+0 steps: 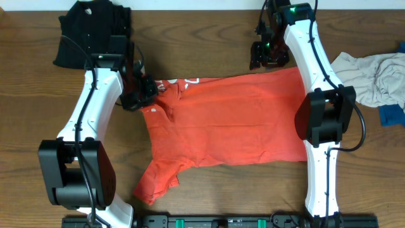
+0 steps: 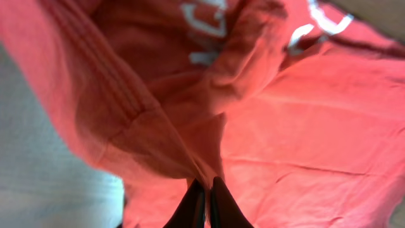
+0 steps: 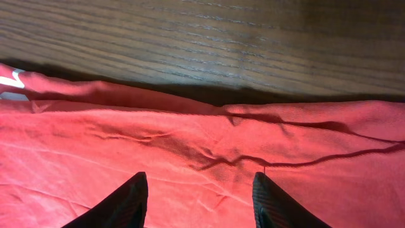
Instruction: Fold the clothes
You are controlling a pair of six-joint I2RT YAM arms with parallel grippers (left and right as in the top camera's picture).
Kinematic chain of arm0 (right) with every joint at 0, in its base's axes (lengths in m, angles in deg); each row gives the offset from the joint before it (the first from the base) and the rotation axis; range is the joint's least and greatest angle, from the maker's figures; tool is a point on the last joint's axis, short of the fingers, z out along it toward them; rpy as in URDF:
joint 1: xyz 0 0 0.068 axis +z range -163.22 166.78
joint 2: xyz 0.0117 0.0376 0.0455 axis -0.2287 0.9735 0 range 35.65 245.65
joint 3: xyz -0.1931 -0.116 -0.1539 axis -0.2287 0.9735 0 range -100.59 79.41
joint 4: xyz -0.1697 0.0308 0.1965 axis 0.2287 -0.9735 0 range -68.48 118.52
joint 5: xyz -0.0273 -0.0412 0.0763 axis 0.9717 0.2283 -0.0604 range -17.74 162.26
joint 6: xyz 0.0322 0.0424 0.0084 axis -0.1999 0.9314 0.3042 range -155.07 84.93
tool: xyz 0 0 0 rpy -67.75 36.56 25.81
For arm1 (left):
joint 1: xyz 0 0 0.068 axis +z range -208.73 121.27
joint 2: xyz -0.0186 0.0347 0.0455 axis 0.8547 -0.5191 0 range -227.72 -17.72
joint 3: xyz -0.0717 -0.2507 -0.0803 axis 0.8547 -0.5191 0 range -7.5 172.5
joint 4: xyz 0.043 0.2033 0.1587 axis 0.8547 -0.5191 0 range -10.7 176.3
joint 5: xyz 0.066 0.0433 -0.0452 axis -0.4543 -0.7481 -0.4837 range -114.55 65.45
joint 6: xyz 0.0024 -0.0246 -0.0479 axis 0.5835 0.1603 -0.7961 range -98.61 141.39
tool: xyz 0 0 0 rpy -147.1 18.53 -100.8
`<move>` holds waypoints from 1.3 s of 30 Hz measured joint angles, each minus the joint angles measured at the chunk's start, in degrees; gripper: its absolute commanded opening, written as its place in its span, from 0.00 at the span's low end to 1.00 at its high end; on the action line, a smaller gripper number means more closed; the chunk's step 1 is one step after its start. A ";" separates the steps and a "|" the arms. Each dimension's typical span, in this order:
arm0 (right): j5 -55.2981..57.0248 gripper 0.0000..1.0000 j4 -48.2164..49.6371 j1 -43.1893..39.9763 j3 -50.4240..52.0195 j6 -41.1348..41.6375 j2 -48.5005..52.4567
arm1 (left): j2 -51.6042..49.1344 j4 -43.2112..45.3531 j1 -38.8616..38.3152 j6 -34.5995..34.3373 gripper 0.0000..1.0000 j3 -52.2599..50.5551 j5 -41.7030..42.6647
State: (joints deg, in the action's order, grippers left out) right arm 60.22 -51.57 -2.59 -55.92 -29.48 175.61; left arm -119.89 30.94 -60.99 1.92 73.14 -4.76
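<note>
Garments on a wooden desk, entered left to right. Item one: black garment, bunched at the far left corner, held by neither end effector. Item two: left end effector, fingers together and clamped on a raised pleat of item three at its far left end, beside the white lettering. Item three: red-orange T-shirt, spread mostly flat at the middle of the desk, long axis running left to right between the two arms; the end by the lettering is rumpled where the grip gathers it, and one sleeve trails toward the near left. From the left end effector the body of the shirt extends rightward and toward the near edge. Item four: right end effector, fingers apart with nothing between them, poised above the far edge of the shirt near its right-hand end; bare desk shows just beyond that edge. Item five: pale grey garment, crumpled at the far right, with a blue piece just beside it, both apart from the shirt. Assessment: the right arm is the nearer to the unheld far-right corner, which lies well to the right of its fingers, so a matching grip there seems the step in hand before any fold across the long axis can be drawn.
</note>
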 measured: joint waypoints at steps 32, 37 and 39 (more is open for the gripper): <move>0.04 0.49 -0.24 0.00 0.07 0.00 0.00 | 0.00 24.83 6.23 -6.97 0.06 0.00 -2.19; 0.55 0.48 -0.22 0.00 0.20 0.00 0.00 | 0.00 24.81 8.31 -8.17 0.06 0.00 -2.19; 1.60 0.48 -0.09 0.00 0.50 0.00 0.00 | 0.00 24.81 8.81 -8.41 0.06 0.00 -2.19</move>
State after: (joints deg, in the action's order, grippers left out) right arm 61.82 -51.66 -2.59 -55.42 -29.48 175.61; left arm -119.89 55.75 -52.18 -6.49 73.14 -6.95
